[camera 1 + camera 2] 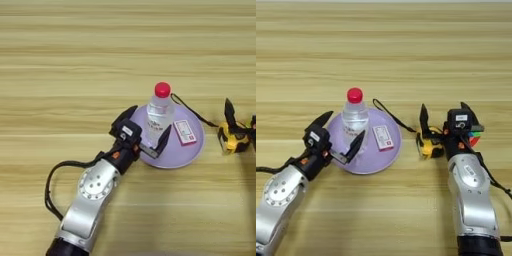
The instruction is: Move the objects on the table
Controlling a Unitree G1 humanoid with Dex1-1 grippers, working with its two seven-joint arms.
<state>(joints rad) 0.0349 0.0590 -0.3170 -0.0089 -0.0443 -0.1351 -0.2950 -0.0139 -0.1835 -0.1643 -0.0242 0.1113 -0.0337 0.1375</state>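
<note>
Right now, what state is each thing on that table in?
bottle: upright on the plate, red cap on.
box: lying flat on the plate.
plate: flat on the table.
tape measure: on the table, cord trailing towards the plate.
left gripper: fingers open around the bottle.
right gripper: fingers open over the tape measure.

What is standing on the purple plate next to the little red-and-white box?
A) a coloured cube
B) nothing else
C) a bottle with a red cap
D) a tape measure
C: the bottle stands upright on the plate beside the box, while the tape measure lies off the plate, on the table.
</note>
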